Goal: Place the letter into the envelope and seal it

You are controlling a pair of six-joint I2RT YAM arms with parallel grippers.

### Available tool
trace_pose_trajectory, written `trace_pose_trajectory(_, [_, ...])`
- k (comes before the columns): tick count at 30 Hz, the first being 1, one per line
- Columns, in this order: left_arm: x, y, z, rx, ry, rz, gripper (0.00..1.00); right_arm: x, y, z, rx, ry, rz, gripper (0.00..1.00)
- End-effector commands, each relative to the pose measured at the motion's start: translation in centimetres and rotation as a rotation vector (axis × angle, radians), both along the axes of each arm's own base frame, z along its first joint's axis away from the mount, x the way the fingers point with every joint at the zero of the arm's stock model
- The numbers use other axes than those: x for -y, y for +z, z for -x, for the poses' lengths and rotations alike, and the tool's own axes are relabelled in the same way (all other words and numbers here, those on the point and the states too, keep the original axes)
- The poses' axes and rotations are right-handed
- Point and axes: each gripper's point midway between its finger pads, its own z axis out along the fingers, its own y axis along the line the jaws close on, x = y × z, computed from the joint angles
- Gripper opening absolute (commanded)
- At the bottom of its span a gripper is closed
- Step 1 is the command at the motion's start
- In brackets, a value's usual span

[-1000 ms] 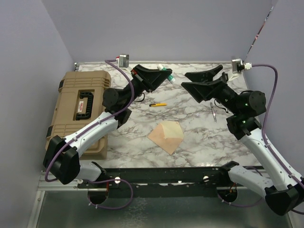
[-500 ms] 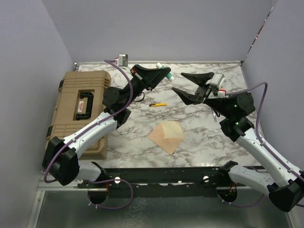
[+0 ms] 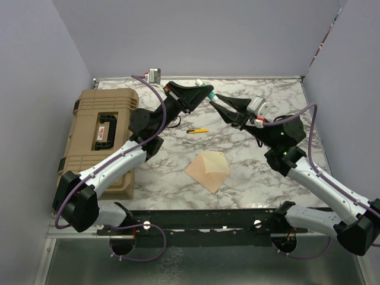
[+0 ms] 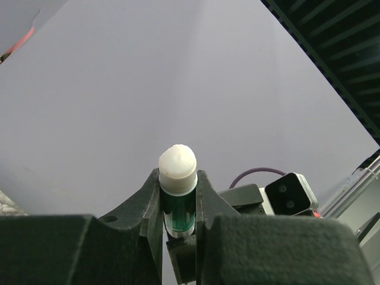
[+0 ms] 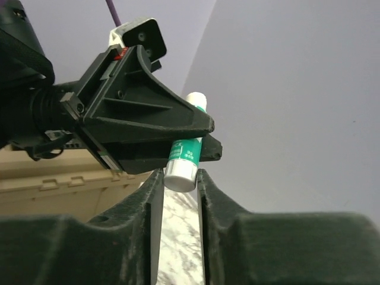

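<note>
The envelope (image 3: pixel 208 171) lies flat on the marble table, tan, with its paler flap (image 3: pixel 216 159) folded open. I cannot make out the letter apart from it. Above the table's back, my left gripper (image 3: pixel 208 93) is shut on a green glue stick (image 4: pixel 178 199), whose white tip points toward the wrist camera. My right gripper (image 5: pixel 180 178) has come in from the right, and its two fingers are closing around the silver base end of the glue stick (image 5: pixel 184 160).
A tan hard case (image 3: pixel 98 133) fills the left side of the table. A yellow pen-like tool (image 3: pixel 198 130) lies behind the envelope. The small grey box (image 3: pixel 154 75) seen against the back edge is my left wrist camera. Purple walls close in on three sides.
My right gripper has swung left to the left gripper and narrowed its wide-open jaws around the glue stick's base. The left arm and the envelope have not moved.
</note>
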Motion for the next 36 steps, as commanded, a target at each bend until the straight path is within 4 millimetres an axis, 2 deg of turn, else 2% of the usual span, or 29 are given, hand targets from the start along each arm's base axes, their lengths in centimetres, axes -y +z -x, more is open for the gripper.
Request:
trace_pose_trajectory(1, [-0.8, 0.7, 0.7, 0.026, 0.019, 0.008, 0.0, 0.9, 1.2, -0.4, 0.023, -0.063, -0.061, 0.21])
trace_pose_trajectory(4, [-0.8, 0.6, 0.7, 0.034, 0.023, 0.0, 0.0, 1.3, 2.0, -0.2, -0.048, -0.046, -0.131, 0.05])
trace_pose_trajectory(6, [-0.8, 0.6, 0.8, 0.052, 0.034, -0.01, 0.0, 1.4, 2.6, 0.0, -0.165, -0.007, -0.218, 0.01])
trace_pose_trajectory(9, [-0.9, 1.2, 1.1, 0.08, 0.038, -0.011, 0.0, 1.0, 3.2, 0.2, -0.379, 0.069, -0.314, 0.01])
trace_pose_trajectory(15, [-0.8, 2.3, 2.1, 0.161, 0.024, -0.036, 0.0, 0.5, 4.4, 2.1, -0.718, 0.291, -0.568, 0.01])
trace_pose_trajectory(21, [-0.5, 3.1, 3.7, 0.272, -0.001, -0.076, 0.0, 1.3, 4.1, 2.6, -1.084, 0.492, -0.891, 0.0])
trace_pose_trajectory(25, [-0.5, 3.5, 4.5, 0.32, -0.02, -0.078, 0.0, 2.5, 5.4, 3.5, -1.202, 0.71, -1.081, 0.01])
trace_pose_trajectory(27, [-0.5, 3.8, 4.8, 0.334, -0.032, -0.069, 0.0, 2.4, 5.8, 3.8, -1.274, 0.805, -1.125, 0.0])
trace_pose_trajectory(30, [-0.5, 3.9, 4.8, 0.329, -0.038, -0.058, 0.0, 2.3, 6.5, 4.5, -1.268, 0.898, -1.118, 0.01])
trace_pose_trajectory(31, [-0.5, 3.9, 4.7, 0.322, -0.036, -0.055, 0.0, 2.2, 6.5, 4.5, -1.254, 0.875, -1.106, 0.02])
trace_pose_trajectory(32, [-0.5, 3.9, 4.6, 0.312, -0.035, -0.05, 0.0, 2.3, 6.4, 4.4, -1.228, 0.83, -1.092, 0.09])
trace_pose_trajectory(36, [-0.7, 3.6, 3.6, 0.24, -0.02, -0.02, 0.0, 3.1, 5.9, 4.2, -1.017, 0.549, -0.948, 0.55])
